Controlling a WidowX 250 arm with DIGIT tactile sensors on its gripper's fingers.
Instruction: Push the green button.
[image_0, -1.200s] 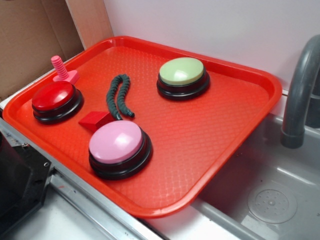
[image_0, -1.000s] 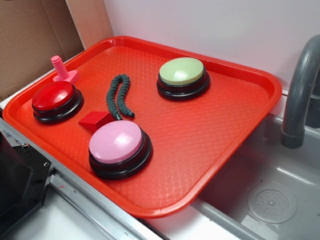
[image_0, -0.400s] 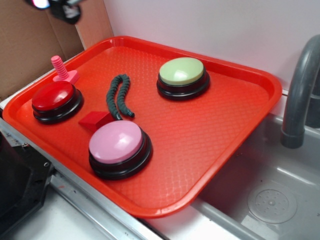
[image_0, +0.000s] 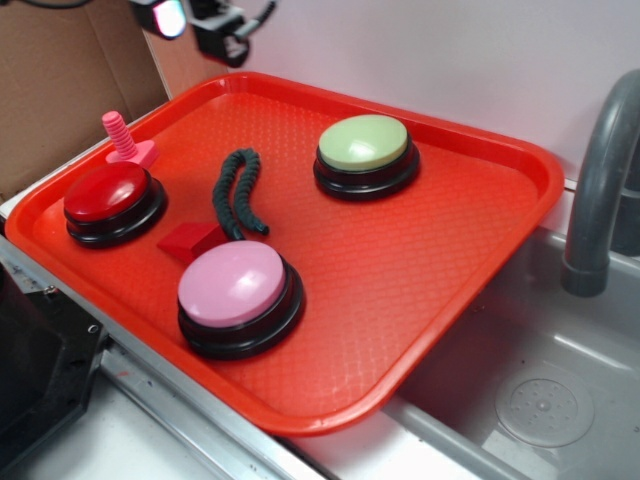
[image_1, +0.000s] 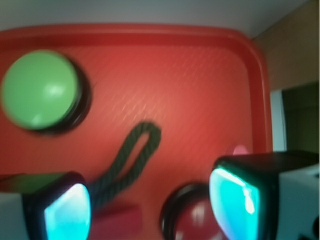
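Observation:
The green button (image_0: 363, 143), pale yellowish-green dome on a black base, sits at the back right of the red tray (image_0: 440, 270). In the wrist view it (image_1: 41, 89) is at the upper left. My gripper (image_0: 205, 22) hangs high over the tray's back left corner, well left of the button and far above it. In the wrist view the gripper (image_1: 152, 205) is open and empty, with two cyan-lit fingertips (image_1: 67, 212) wide apart.
On the tray are a pink button (image_0: 238, 292) at the front, a red button (image_0: 110, 200) at the left, a dark green ribbed worm piece (image_0: 236, 190), a red block (image_0: 193, 240) and a pink screw piece (image_0: 124, 140). A grey faucet (image_0: 600, 190) and sink stand at the right.
My gripper came into view at the top left and has moved right along the top edge toward the tray's back corner. Nothing on the tray has moved.

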